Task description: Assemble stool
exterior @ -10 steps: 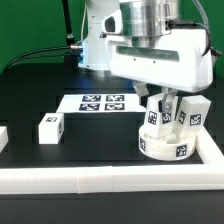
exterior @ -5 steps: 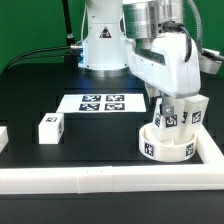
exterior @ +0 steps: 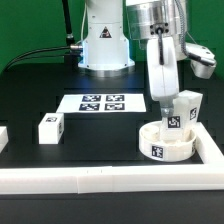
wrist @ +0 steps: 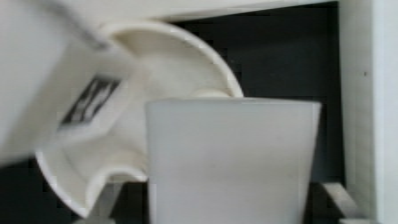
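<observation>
The round white seat (exterior: 168, 145) lies on the black table near the exterior view's right, tags on its side. A white leg block (exterior: 184, 108) stands in it, leaning a little. My gripper (exterior: 163, 113) comes straight down onto the seat, its hand turned edge-on to the exterior view. In the wrist view it (wrist: 228, 205) is shut on a white leg block (wrist: 231, 150) that fills the space between the fingers, with the seat's curved rim (wrist: 187, 65) behind. A loose leg block (exterior: 50, 127) lies at the exterior view's left.
The marker board (exterior: 103, 103) lies flat behind the seat. A white border rail (exterior: 100, 181) runs along the front and another (exterior: 214, 148) along the exterior view's right, close to the seat. The robot base (exterior: 103, 45) stands at the back.
The hand has turned about its vertical axis over the seat, from broadside to edge-on. The tags on the seat's side and the standing leg blocks have shifted round with it.
</observation>
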Controlling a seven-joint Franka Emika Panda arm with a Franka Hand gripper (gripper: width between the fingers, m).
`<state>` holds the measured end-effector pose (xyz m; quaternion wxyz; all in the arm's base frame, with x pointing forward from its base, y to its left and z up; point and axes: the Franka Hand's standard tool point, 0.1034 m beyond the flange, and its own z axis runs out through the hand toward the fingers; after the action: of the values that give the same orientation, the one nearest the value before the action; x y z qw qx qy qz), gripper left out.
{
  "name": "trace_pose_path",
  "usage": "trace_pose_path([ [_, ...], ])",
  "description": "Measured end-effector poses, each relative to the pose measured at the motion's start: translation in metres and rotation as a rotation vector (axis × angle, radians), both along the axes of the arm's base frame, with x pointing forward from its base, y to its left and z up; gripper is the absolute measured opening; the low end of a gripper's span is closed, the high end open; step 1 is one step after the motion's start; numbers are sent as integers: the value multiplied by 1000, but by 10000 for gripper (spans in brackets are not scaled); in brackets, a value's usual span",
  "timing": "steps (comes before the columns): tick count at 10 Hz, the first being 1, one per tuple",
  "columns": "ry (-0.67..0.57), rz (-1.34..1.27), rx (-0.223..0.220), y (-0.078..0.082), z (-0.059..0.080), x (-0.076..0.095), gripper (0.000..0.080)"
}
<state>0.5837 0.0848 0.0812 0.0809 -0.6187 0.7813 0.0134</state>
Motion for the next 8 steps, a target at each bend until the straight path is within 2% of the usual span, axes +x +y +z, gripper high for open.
trace_pose_path([
  [3, 36, -320, 66, 13, -1, -1, 335],
  [5, 47, -389, 106, 23, -2, -3, 335],
  [8, 43, -471, 143, 25, -3, -2, 335],
])
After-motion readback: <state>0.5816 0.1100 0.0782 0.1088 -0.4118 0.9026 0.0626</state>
